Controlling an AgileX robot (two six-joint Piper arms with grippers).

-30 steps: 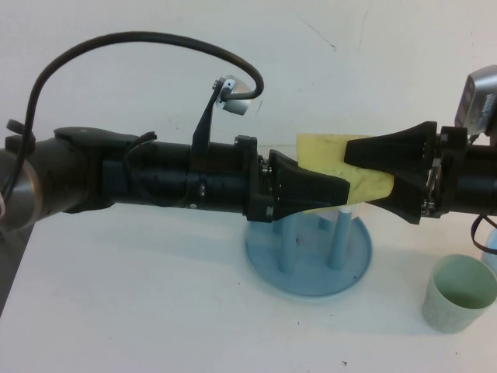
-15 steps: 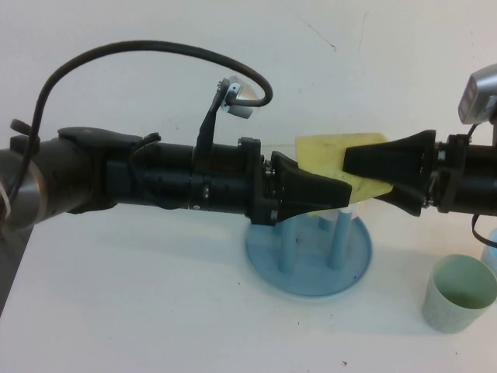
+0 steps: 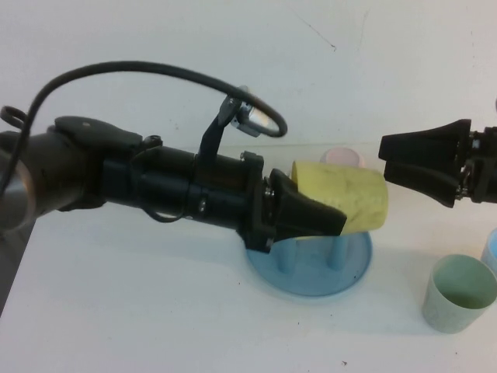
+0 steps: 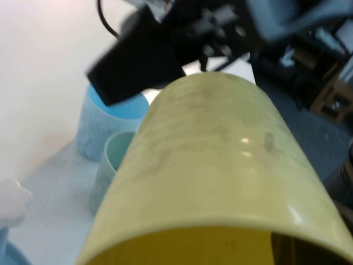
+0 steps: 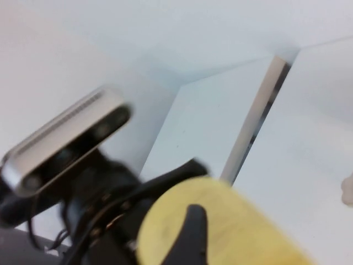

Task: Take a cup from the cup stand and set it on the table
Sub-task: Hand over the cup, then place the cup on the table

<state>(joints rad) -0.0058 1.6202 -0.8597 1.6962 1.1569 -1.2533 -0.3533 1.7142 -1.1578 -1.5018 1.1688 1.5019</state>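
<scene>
My left gripper (image 3: 330, 211) is shut on the yellow cup (image 3: 345, 196) and holds it on its side in the air, just above the blue cup stand (image 3: 311, 272). The cup fills the left wrist view (image 4: 215, 165), its open end toward the camera. My right gripper (image 3: 383, 158) is open, level with the cup and a short way to its right, not touching it. In the right wrist view one black finger (image 5: 194, 232) shows in front of the yellow cup (image 5: 231, 226). The white table (image 3: 116, 311) lies beneath.
A pale pink cup (image 3: 342, 156) sits on a back peg of the stand. A pale green cup (image 3: 460, 294) stands on the table at the right, with a pale blue cup (image 3: 491, 250) at the right edge behind it. Two blue pegs (image 3: 335, 252) rise under the yellow cup.
My right gripper has let go of the yellow cup and drawn back to the right. My left gripper has tilted and moved slightly toward the near side with the cup.
</scene>
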